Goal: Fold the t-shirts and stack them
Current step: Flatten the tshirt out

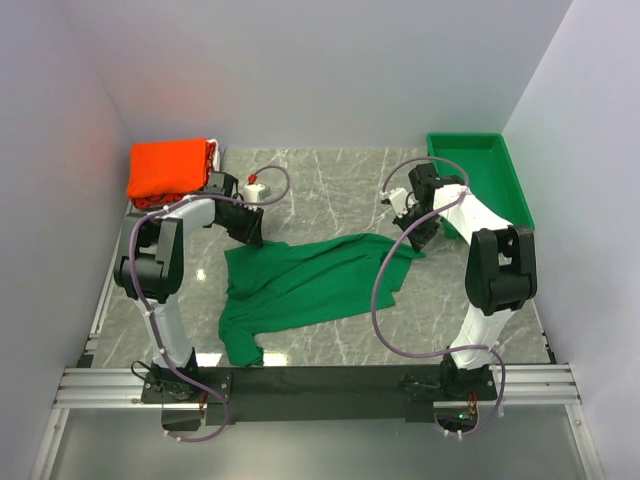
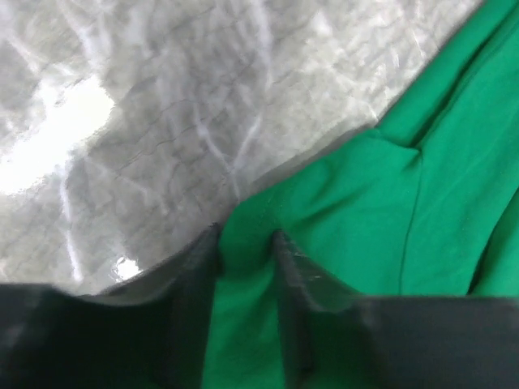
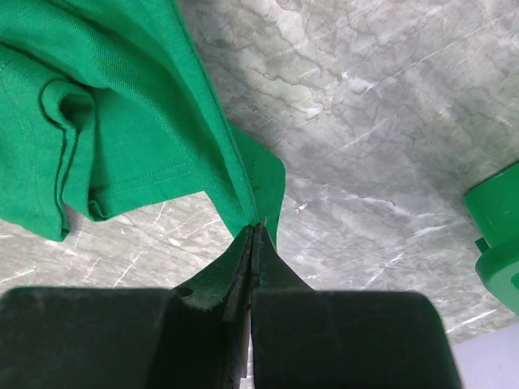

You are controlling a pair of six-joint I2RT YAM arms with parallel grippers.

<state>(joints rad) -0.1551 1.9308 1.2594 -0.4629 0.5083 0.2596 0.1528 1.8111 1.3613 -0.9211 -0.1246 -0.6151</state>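
Orange-red t-shirts (image 1: 168, 168) lay in a folded pile behind and to the left of the left gripper (image 2: 243, 237), apart from it. That gripper's fingers (image 2: 197, 271) stood part-way apart with a corner of the green t-shirt (image 1: 310, 285) bunched in the gap. Whether they had pinched the cloth could not be told. From there the green t-shirt spread rightward, rumpled and partly doubled over, to the right gripper (image 3: 256, 229). Its fingers (image 3: 280, 271) were pressed together on a thin edge of the cloth, and the rest of the shirt hung away to their left.

Grey marbled table (image 1: 330, 190) lay under both sets of fingers, closed in by plain white walls (image 1: 330, 70) on three sides.

Just behind the left fingers sat a small white object (image 1: 257, 187) with a red top, a cable (image 1: 280, 180) looping past it. To the right of the right fingers stood a green tray (image 1: 480, 170), its near part hidden by the right arm.
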